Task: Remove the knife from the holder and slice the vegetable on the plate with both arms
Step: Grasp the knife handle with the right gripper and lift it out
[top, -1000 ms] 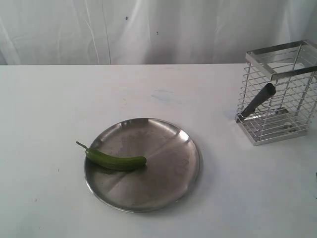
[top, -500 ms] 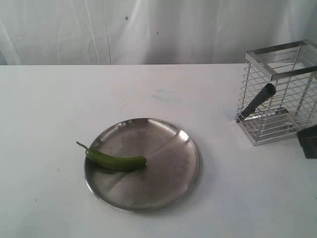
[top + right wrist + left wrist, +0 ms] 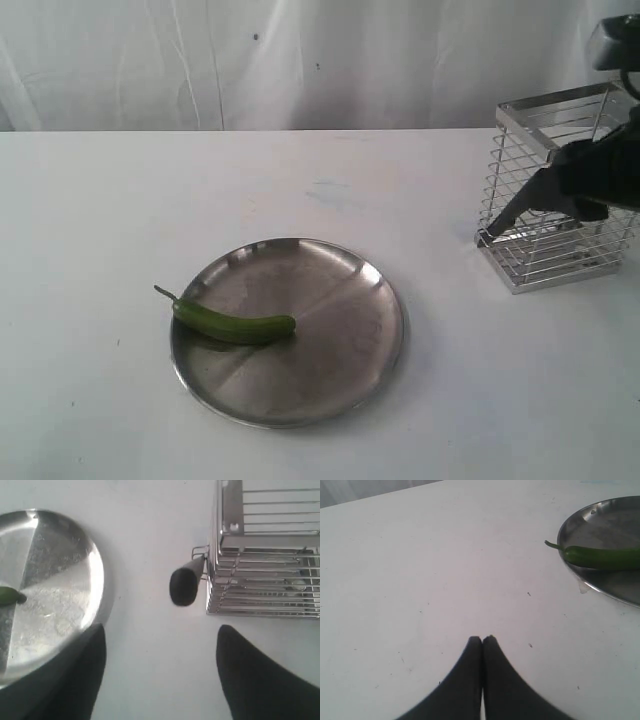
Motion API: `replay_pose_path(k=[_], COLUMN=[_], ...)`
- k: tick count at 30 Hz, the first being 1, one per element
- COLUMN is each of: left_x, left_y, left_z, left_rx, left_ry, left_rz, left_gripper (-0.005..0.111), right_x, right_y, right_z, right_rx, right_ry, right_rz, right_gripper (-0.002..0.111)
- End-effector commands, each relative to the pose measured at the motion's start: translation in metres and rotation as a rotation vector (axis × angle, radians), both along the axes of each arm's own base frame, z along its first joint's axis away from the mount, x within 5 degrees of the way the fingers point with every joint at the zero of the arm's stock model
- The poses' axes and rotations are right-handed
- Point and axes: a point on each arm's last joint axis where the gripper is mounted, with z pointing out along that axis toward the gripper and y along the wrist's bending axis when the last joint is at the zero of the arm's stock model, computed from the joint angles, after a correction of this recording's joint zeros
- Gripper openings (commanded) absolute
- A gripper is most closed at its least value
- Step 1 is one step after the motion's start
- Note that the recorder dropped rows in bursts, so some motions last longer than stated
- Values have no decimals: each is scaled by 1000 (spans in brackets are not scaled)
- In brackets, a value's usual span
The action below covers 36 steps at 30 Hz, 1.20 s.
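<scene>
Left gripper [image 3: 482, 639]: black fingers pressed together, empty, over bare tabletop [image 3: 100, 200], apart from the plate.
Vegetable: slender green chilli [image 3: 235, 323] lay on the left part of the round steel plate [image 3: 330, 350], stem over the rim toward the tabletop's left edge.
Knife: black-handled knife [image 3: 515, 212] sat at the tall silver wire holder [image 3: 545, 262] by the right edge. Its long axis slanted, butt raised, thin end low at the holder's base, blade hidden.
Right gripper [image 3: 161, 627]: fingers spread wide, empty, handle butt just ahead, untouched.
Risk: a crooked pull could snag the blade in the wires and tip the holder!
</scene>
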Motion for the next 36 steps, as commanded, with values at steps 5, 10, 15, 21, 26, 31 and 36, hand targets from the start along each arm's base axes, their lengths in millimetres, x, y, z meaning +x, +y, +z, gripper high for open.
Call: replay_pose_path(k=[5, 10, 15, 21, 26, 31, 36], left_x=[0, 0, 0, 0, 0, 0, 0], left_y=[0, 0, 0, 0, 0, 0, 0], left_z=[-1, -1, -1, -1, -1, -1, -1], left_rx=[-8, -8, -8, -8, -8, -8, -8], left_ry=[-6, -6, -6, -6, -6, -6, -6], left_rz=[1, 1, 1, 1, 1, 1, 1], left_gripper=[0, 0, 0, 0, 0, 0, 0], right_x=[34, 45, 52, 57, 58, 58, 51], right_y=[3, 3, 3, 3, 3, 3, 1], right_z=[-13, -22, -31, -36, -35, -35, -22], right_rx=[19, 15, 23, 42, 53, 49, 30], right_ry=[48, 61, 77, 86, 73, 75, 28], right_rz=[-31, -40, -62, -96, -112, -110, -101], right_gripper=[60, 60, 60, 57, 36, 11, 0])
